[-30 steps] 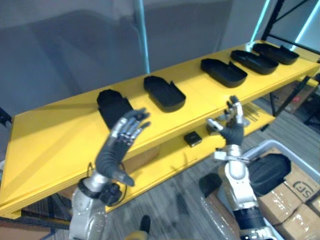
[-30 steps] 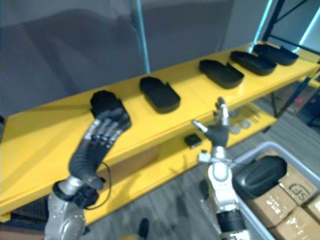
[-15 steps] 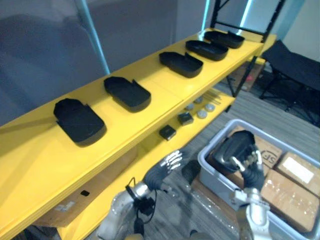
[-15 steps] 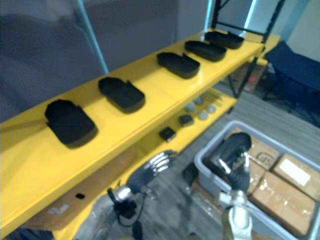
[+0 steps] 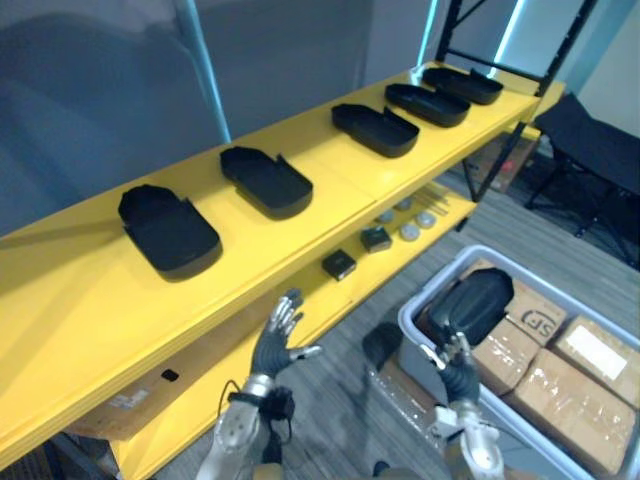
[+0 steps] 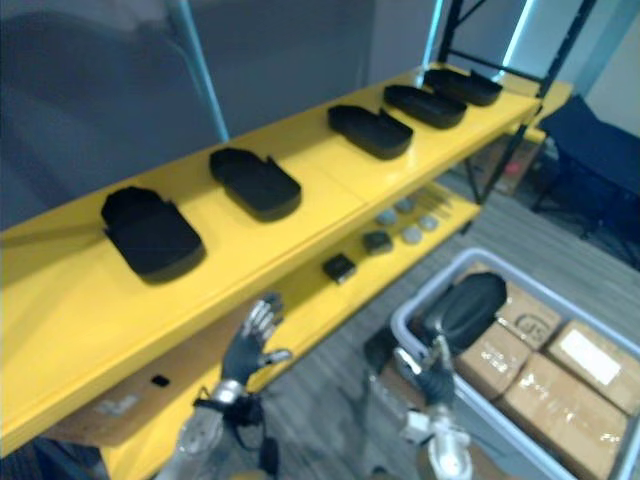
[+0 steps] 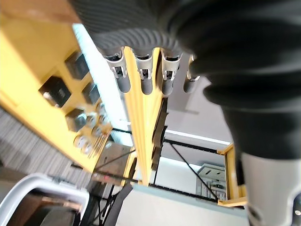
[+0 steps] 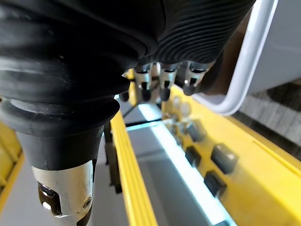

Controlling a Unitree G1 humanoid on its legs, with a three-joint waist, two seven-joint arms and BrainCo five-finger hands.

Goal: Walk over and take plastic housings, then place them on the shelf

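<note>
Plastic housings, five of them, black and tray-like, lie in a spaced row along the top board of the yellow shelf (image 5: 90, 300). The row runs from the nearest housing (image 5: 170, 232) towards the left end, through the second (image 5: 266, 181), third (image 5: 375, 129) and fourth (image 5: 427, 103), to the last (image 5: 462, 84) by the far right end. A sixth housing (image 5: 472, 303), dark and rounded, rests in the grey bin (image 5: 436, 285) on the floor to the right. It leans at the bin's left side on top of the cardboard boxes (image 5: 597, 350).

The left hand (image 5: 282, 338) is raised before the front edge of the lower board (image 5: 300, 292), fingers straight and spread wide, holding nothing. The right hand (image 5: 457, 362) stands at the bin's near left corner just below the sixth housing, fingers straight and pointing up, empty. Whether it touches that housing cannot be told.

On the lower board lie small black blocks (image 5: 339, 264) and, farther right, silver discs (image 5: 410, 232).
</note>
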